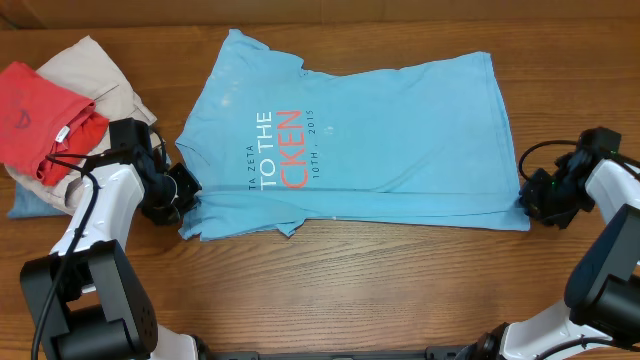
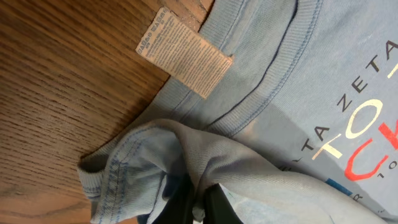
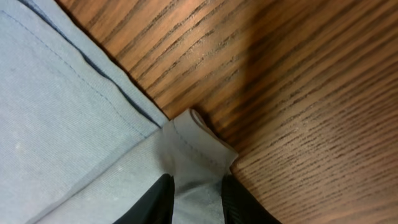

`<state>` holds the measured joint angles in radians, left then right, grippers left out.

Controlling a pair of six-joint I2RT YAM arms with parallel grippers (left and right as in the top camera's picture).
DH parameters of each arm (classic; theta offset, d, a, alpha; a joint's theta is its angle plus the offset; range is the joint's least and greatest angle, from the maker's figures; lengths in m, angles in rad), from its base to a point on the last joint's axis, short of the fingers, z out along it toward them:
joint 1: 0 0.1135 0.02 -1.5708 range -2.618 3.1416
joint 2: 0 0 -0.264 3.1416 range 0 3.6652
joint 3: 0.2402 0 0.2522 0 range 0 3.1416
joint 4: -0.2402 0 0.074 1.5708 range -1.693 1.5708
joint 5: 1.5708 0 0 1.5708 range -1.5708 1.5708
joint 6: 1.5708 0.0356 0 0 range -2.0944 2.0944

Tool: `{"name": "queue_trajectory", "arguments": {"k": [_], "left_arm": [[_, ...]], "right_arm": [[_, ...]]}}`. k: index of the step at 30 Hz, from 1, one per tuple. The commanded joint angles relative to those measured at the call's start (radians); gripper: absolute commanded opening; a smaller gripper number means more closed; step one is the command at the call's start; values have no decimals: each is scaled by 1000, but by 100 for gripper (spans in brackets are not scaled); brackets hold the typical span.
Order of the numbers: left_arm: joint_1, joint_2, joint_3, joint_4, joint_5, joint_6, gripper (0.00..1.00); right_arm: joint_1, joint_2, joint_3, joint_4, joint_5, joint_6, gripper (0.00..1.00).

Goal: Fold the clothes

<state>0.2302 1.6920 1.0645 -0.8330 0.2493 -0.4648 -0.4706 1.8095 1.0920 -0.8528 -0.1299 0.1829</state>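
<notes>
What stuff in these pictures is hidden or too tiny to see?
- Overhead: the red word on the blue T-shirt runs under a fold; only CKEN shows.
- Left wrist: the label has print too small to read.
- Left wrist: the left claw is cut off by the bottom edge, with cloth bunched over it.
- Overhead: a blue cloth lies mostly hidden under the clothes pile.

We see a light blue T-shirt [image 1: 400, 130] of soft, matt cotton-like cloth with a fine weave. Its collar [image 2: 291, 51] is ribbed knit, and the hems [image 3: 87, 68] carry rows of stitching. The printed lettering [image 1: 275, 150] looks flat and smooth. The label [image 2: 183, 53] at the neck looks papery, rough and worn. The table [image 1: 380, 290] is wood with strong dark grain and a low sheen. The right gripper [image 3: 194, 193] has fingers [image 3: 157, 202] of smooth black plastic with a slight gloss.
</notes>
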Motion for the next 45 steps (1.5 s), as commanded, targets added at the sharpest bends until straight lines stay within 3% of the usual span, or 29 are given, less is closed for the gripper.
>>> {"name": "queue_trajectory", "arguments": {"k": [1, 11, 16, 25, 35, 45], "left_arm": [[-3, 8, -8, -3, -5, 20, 4], [-3, 8, -8, -11, -5, 20, 4], [-3, 8, -8, -14, -5, 20, 4], [-2, 8, -8, -16, -5, 20, 4], [13, 8, -6, 11, -5, 22, 4], [10, 8, -7, 81, -5, -31, 4]], "right_arm": [[5, 2, -10, 17, 2, 1, 29], [5, 2, -10, 58, 2, 1, 20], [5, 2, -10, 71, 2, 5, 4], [5, -3, 8, 70, -6, 4, 4], [6, -40, 278, -55, -92, 4, 4], [6, 17, 281, -25, -89, 4, 4]]}}
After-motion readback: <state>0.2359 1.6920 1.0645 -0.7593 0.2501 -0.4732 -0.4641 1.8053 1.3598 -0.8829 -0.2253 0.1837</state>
